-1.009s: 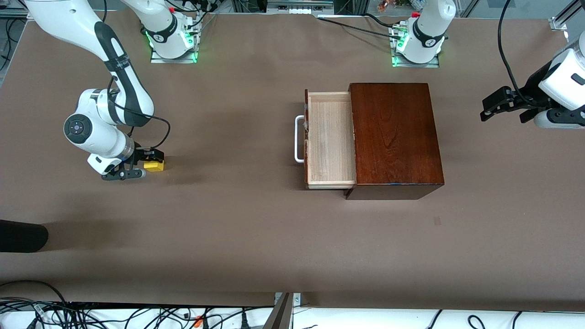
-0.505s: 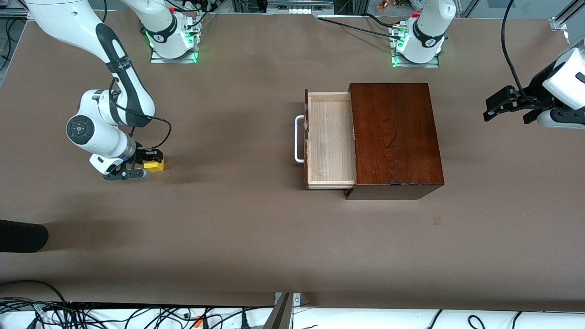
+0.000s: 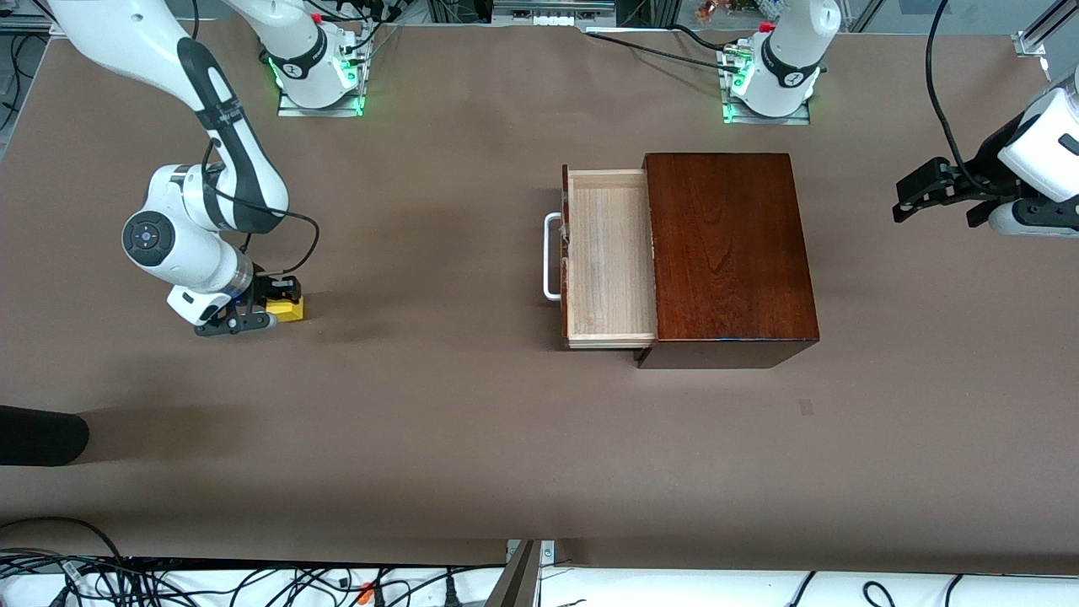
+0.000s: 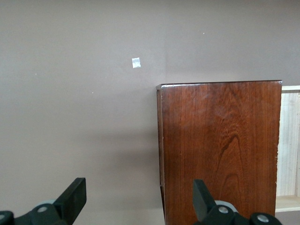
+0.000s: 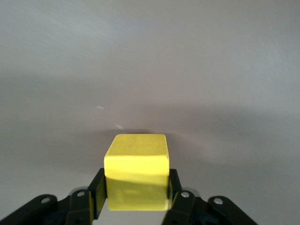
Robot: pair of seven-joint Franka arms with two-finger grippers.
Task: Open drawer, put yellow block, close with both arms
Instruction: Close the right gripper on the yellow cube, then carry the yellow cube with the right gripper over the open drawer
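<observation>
The yellow block (image 3: 287, 310) is at the right arm's end of the table, low at the table top. My right gripper (image 3: 268, 307) is shut on it, one finger on each side. In the right wrist view the block (image 5: 136, 176) fills the gap between the fingers (image 5: 97, 193). The drawer (image 3: 609, 253) stands pulled out of the dark reddish-brown box (image 3: 729, 253) and is empty, its white handle (image 3: 551, 257) facing the right arm's end. My left gripper (image 3: 909, 196) hangs open and empty over the table at the left arm's end. In its wrist view (image 4: 139, 206) the box (image 4: 218, 150) shows.
A dark rounded object (image 3: 42, 434) juts into the front view at the right arm's end. A small tape patch (image 3: 807, 407) is on the table nearer the camera than the box. Cables run along the front edge.
My right gripper has shifted slightly with the yellow block between its fingers. My left gripper has drawn back a little toward its own end of the table. The drawer has not moved.
</observation>
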